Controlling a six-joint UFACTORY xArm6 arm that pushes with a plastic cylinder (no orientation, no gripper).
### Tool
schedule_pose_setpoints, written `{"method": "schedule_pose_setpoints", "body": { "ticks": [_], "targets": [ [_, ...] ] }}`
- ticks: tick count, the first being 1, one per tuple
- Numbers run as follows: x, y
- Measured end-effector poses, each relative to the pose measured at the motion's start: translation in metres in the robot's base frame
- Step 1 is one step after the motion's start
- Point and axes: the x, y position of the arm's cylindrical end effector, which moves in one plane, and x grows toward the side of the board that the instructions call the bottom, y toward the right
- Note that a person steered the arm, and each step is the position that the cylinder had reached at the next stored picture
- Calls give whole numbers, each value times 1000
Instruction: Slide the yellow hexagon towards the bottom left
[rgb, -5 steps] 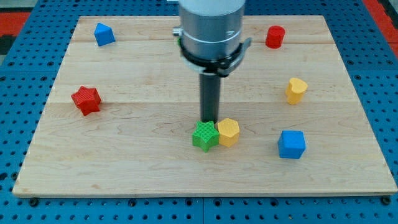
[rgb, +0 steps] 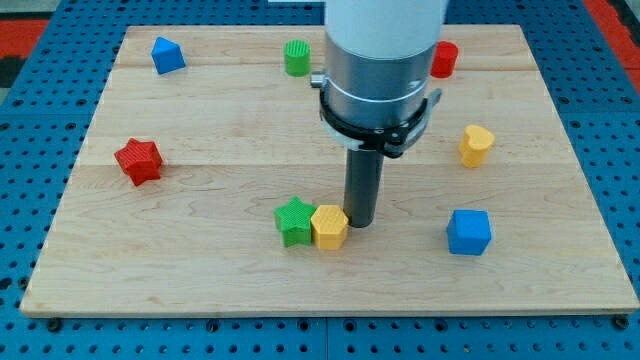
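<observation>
The yellow hexagon (rgb: 329, 227) lies on the wooden board (rgb: 200, 260), a little below the middle. A green star (rgb: 294, 220) touches its left side. My tip (rgb: 360, 222) stands right against the hexagon's right side, at its upper right edge. The rod rises from there to the grey arm body above.
A red star (rgb: 138, 160) lies at the left. A blue block (rgb: 167, 54) is at the top left. A green cylinder (rgb: 297, 57) and a red cylinder (rgb: 444, 59) lie at the top. A yellow block (rgb: 477, 145) and a blue cube (rgb: 468, 232) lie at the right.
My tip has moved from above the green star to the hexagon's right side. The hexagon and the green star have both slid left. The green cylinder has come into view.
</observation>
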Motion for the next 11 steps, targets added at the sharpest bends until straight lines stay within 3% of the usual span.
{"method": "schedule_pose_setpoints", "body": {
  "ticks": [1,2,3,4,6,9,10,11],
  "targets": [
    [19,9],
    [23,-25],
    [-3,6],
    [-34,-12],
    [40,-45],
    [46,-160],
    [78,-109],
    [76,-152]
  ]
}}
